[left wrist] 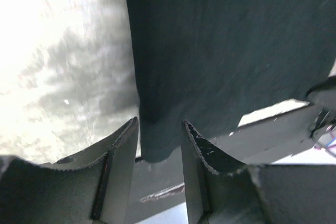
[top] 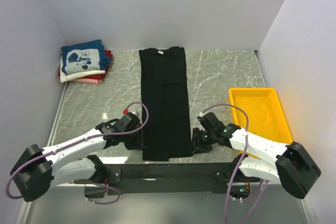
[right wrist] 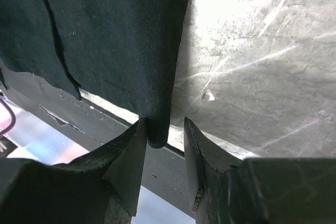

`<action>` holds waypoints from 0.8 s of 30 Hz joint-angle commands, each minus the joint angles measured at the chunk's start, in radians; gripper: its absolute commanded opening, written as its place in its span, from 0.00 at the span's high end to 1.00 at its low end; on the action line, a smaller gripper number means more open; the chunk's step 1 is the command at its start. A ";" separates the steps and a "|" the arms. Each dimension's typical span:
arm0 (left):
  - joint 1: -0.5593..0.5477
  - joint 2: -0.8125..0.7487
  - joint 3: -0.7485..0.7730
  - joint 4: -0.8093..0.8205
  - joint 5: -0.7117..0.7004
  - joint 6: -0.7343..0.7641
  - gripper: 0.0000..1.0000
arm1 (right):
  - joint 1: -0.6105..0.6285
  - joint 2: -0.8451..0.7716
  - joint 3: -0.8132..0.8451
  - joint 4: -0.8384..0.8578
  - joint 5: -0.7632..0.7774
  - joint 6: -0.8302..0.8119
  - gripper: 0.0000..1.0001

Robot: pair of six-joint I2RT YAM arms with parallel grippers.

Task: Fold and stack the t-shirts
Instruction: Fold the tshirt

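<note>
Straddling the near left corner of the long black cloth t-shirt [top: 163, 103], the left pincer [left wrist: 159, 124] stands about half open. One finger [left wrist: 118, 150] is on each side of the hem, and the cloth corner between them nearly fills the gap. I judge it is not pinched yet. The right pincer [right wrist: 165, 123] does the same at the near right corner. There the folded edge leans on one finger [right wrist: 128, 150] and a strip of light shows before the other, so it is also open and has hold of nothing.

Both arms reach low from the near edge, probably so that the two corners can be taken together and the hem carried toward the collar to halve the length. The shirt lies flat in the middle of the grey marble-pattern surface [top: 220, 77]. It is already folded into a narrow strip, with the collar at the far end.

In the far left corner waits the pile it should join: a folded blue t-shirt with white cartoon print [top: 83, 59] on top, then a white one [top: 71, 76] and a red one [top: 107, 56] beneath. A yellow plastic tray [top: 257, 111] sits to the right, well apart.

If a pincer catches only the upper layer, the strip may open again.
</note>
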 commanded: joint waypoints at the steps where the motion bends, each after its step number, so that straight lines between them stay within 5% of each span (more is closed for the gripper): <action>1: -0.029 -0.030 -0.014 0.017 0.028 -0.053 0.56 | 0.008 -0.017 -0.007 0.042 -0.006 0.024 0.59; 12: -0.112 -0.036 -0.089 0.062 0.028 -0.133 0.59 | 0.017 -0.032 -0.064 0.119 -0.022 0.103 0.65; 24: -0.149 -0.063 -0.160 0.114 0.034 -0.186 0.86 | 0.023 -0.085 -0.119 0.153 -0.015 0.148 0.90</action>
